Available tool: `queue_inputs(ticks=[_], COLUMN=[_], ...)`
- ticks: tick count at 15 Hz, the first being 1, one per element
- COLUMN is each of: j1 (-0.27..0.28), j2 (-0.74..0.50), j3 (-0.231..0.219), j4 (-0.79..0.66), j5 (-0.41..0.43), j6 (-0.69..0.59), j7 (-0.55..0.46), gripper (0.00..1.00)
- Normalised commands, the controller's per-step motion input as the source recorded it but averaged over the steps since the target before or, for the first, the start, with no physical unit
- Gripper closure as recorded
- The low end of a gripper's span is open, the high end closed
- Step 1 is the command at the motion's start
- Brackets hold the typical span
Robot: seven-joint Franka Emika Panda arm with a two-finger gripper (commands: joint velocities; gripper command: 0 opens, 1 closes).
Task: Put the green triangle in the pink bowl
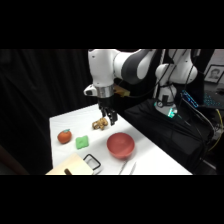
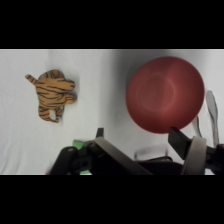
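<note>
Hovering over the far part of the desk (image 1: 145,150), the end effector (image 1: 108,117) hangs just above the striped toy tiger (image 1: 101,124), carrying nothing; in the wrist view its fingers (image 2: 192,152) look spread apart, with bare desk between them. The green triangle (image 1: 82,142) lies flat on the desk, left of the pink bowl (image 1: 120,145) and well apart from it, with the orange-red fruit (image 1: 64,136) just beyond on its far-left side. The wrist view shows the bowl and the tiger, and just a bit of the green piece.

My judgement is that the step in hand is the approach to the green piece. To do it well, the end effector should travel from the tiger toward the near-left, away from the bowl, stop directly over the piece, then descend straight, keeping clear of the fruit.

The piece looks squarish, its edges slightly skewed to the desk's edge. No long axis or pointing corner can be made out, so whichever pair of opposite sides proves flattest is the safer grip.
</note>
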Motion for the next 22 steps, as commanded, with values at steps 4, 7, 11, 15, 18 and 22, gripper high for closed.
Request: queue_inputs(ticks=[4, 7, 11, 15, 18, 22], j1=[-0.006, -0.024, -0.056, -0.064, -0.054, -0.036], j2=[0.07, 0.20, 0.27, 0.31, 0.33, 0.38], j3=[-0.011, -0.043, -0.053, -0.041, -0.019, -0.016], j4=[0.12, 0.29, 0.38, 0.41, 0.41, 0.42], j5=[0.022, -0.007, 0.054, 0.110, 0.145, 0.126], j6=[0.00, 0.05, 0.08, 0.13, 0.11, 0.11], j7=[0.05, 0.11, 0.07, 0.06, 0.05, 0.09], gripper=[0.00, 0.00, 0.00, 0.00, 0.00, 0.00])
